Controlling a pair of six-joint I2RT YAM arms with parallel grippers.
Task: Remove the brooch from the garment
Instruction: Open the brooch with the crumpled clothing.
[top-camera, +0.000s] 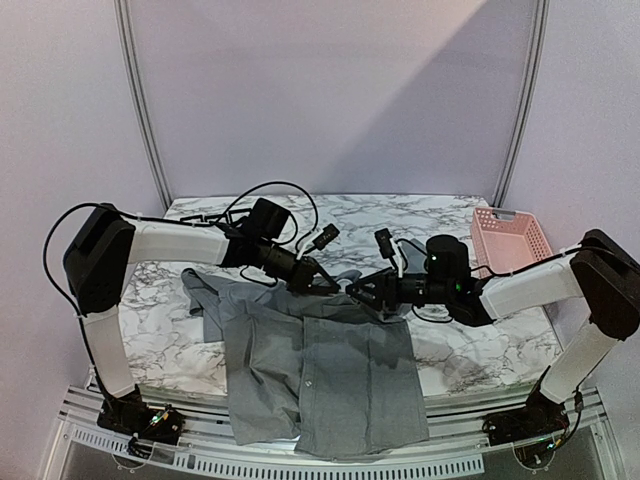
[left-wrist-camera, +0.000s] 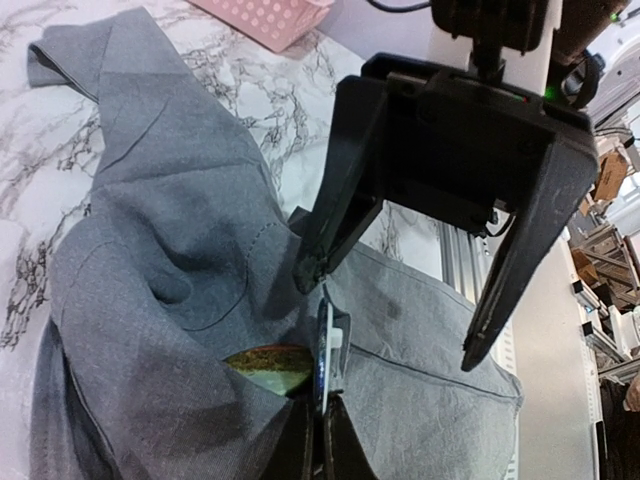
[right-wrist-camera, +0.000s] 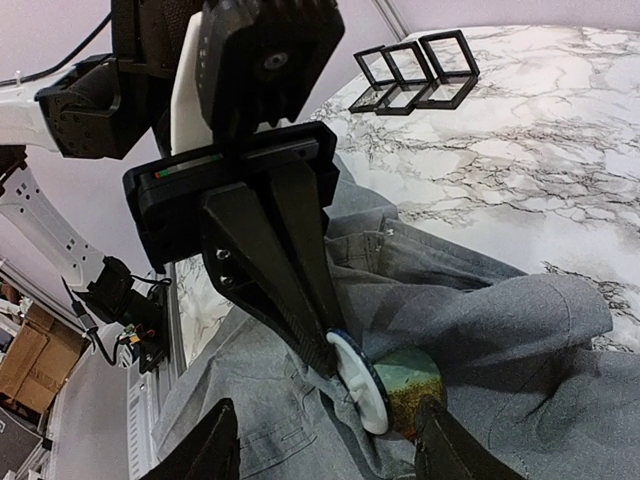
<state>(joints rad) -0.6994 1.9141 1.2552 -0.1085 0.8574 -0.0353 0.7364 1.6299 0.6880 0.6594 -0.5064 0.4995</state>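
**Brooch pinched by left gripper at shirt fold; right gripper open**

The left arm reached in from the left side of the marble table (top-camera: 460, 212) toward its centre. The left gripper (right-wrist-camera: 324, 354) was closed, its two fingers pressed together on the rim of the brooch (right-wrist-camera: 405, 385). The brooch was a round piece with a white edge and a green-brown face. It sat at a raised fold of the garment (top-camera: 340, 380) near the collar end, partly tucked under the grey cloth. Whether its pin was in the fabric or free could not be determined.

The garment lay spread front-up across the middle of the table. Its lower part reached over the near edge, and loose cloth trailed out to the left.

Just right of the brooch, the right gripper (left-wrist-camera: 390, 320) faced the left one. Its jaws stood apart with a clear gap and held nothing. In the left wrist view one of its fingertips stood close above the brooch's edge; contact could not be confirmed.

At far right, a pink basket (top-camera: 510, 240) stood on the back part of the table, well apart from the garment.
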